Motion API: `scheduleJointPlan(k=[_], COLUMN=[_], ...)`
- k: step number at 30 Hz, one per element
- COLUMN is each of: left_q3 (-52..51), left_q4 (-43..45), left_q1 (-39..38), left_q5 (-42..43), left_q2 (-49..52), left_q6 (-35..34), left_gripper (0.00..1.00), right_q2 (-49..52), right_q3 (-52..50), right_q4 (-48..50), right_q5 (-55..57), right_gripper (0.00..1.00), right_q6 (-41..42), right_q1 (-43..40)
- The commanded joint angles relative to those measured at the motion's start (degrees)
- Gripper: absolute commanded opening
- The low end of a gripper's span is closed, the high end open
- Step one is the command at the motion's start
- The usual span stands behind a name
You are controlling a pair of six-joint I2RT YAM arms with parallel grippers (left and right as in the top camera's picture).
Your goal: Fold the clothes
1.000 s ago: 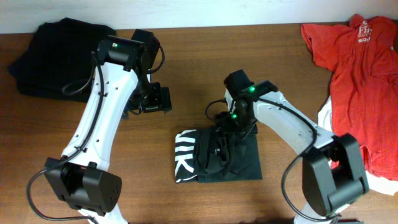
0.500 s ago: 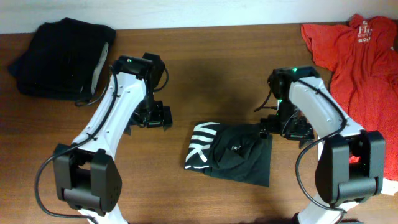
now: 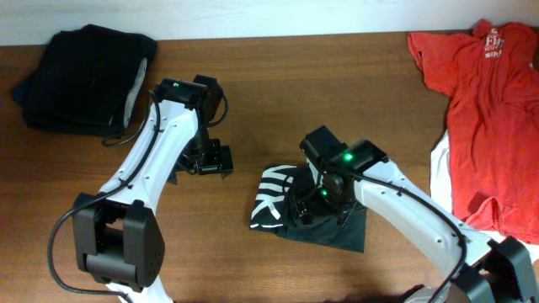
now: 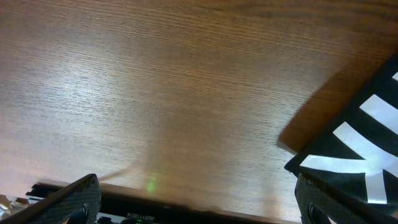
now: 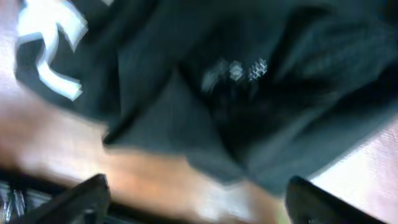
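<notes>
The black-green garment (image 3: 316,220) with white block letters (image 3: 271,200) lies folded in a bundle on the table's middle. It fills the right wrist view (image 5: 249,93), and its lettered corner shows in the left wrist view (image 4: 360,155). My right gripper (image 3: 324,200) hovers right over the bundle, jaws open (image 5: 196,199), nothing between them. My left gripper (image 3: 204,160) is open and empty (image 4: 199,202) over bare wood, left of the garment. A red T-shirt (image 3: 484,101) lies at the far right over a white piece (image 3: 440,172). A pile of black pieces (image 3: 80,76) sits at the back left.
The wooden table (image 3: 278,93) runs to a pale wall along the back. The red T-shirt reaches the right edge. The black pile has a pale lining (image 3: 135,88) showing beside my left arm.
My right arm has swung back from the garment's right side to above its middle. The garment bundle stays where it lay half a second ago. My left arm has hardly moved.
</notes>
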Motion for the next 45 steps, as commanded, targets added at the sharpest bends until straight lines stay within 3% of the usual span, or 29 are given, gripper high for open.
scheduleJointPlan(k=[1,4,8,10,11,13,18,19,20,22,24,26,27,28,30,31,38,39,41,44,45], left_q3=[-0.24,-0.24,-0.24,-0.24,-0.24,-0.24,-0.24,-0.24,-0.24,-0.24,-0.24,-0.24,-0.24,-0.24,-0.24,-0.24,-0.24,-0.24,-0.24,-0.24,-0.24], left_q4=[0.07,0.28,0.26,0.13,0.13,0.13,0.33,0.33,0.48,0.61,0.63,0.98,1.18,1.18,1.18,1.14,1.16,1.14,1.18,1.16,1.16], left_q1=[0.39,0.39,0.39,0.39,0.39,0.39,0.39,0.39,0.39,0.39,0.39,0.39,0.39,0.39,0.39,0.39,0.39,0.39,0.39,0.39,0.39], left_q5=[-0.46,-0.44,-0.44,-0.46,-0.48,-0.48,-0.48,-0.50,-0.50,-0.48,-0.48,-0.44,-0.44,-0.44,-0.44,-0.44,-0.44,-0.44,-0.46,-0.46,-0.46], left_q2=[-0.28,-0.28,-0.28,-0.28,-0.28,-0.28,-0.28,-0.28,-0.28,-0.28,-0.28,-0.28,-0.28,-0.28,-0.28,-0.28,-0.28,-0.28,-0.28,-0.28,-0.28], left_q6=[0.72,0.72,0.74,0.74,0.76,0.76,0.76,0.76,0.76,0.76,0.76,1.40,1.40,1.40,1.40,1.40,2.23,2.25,2.25,3.32,3.74], left_gripper=[0.99,0.99,0.99,0.99,0.99,0.99,0.99,0.99,0.99,0.99,0.99,0.99,0.99,0.99,0.99,0.99,0.99,0.99,0.99,0.99,0.99], right_q2=[-0.33,-0.33,-0.33,-0.33,-0.33,-0.35,-0.74,-0.72,-0.72,-0.72,-0.74,-0.72,-0.55,-0.50,-0.33,-0.20,3.50,3.50,3.50,3.48,3.45], right_q3=[-4.22,-7.10,-7.93,-7.87,-7.87,-7.13,1.66,1.38,0.85,0.31,1.40,2.54,2.19,1.11,-2.05,-4.44,-9.70,-9.70,-9.66,-4.79,-2.23], right_q4=[4.09,7.28,8.31,6.93,6.10,2.16,-19.28,-19.63,-19.63,-19.63,-19.37,-15.43,-11.76,-9.27,-4.11,-2.03,3.96,3.93,3.13,-5.68,-8.57], right_q5=[2.64,2.47,2.91,3.13,3.54,3.96,8.17,7.26,6.95,7.32,9.11,8.90,8.87,7.52,3.85,3.85,4.00,4.63,7.41,13.29,13.31], right_gripper=[0.91,0.86,0.43,0.12,0.04,0.04,0.04,0.09,0.45,0.71,0.81,0.99,0.99,0.93,0.54,0.43,0.45,0.04,0.04,0.04,0.13], right_q6=[0.87,1.90,1.92,2.60,2.80,4.02,4.26,4.26,4.28,6.69,10.91,8.35,7.63,7.65,8.61,11.89,14.32,14.32,14.32,14.10,11.91], right_q1=[0.48,0.52,0.50,0.35,-0.09,-1.95,-9.77,-10.16,-9.90,-10.01,-10.54,-12.00,-12.28,-12.22,-12.22,-12.22,-12.39,-12.39,-13.09,-20.94,-24.44])
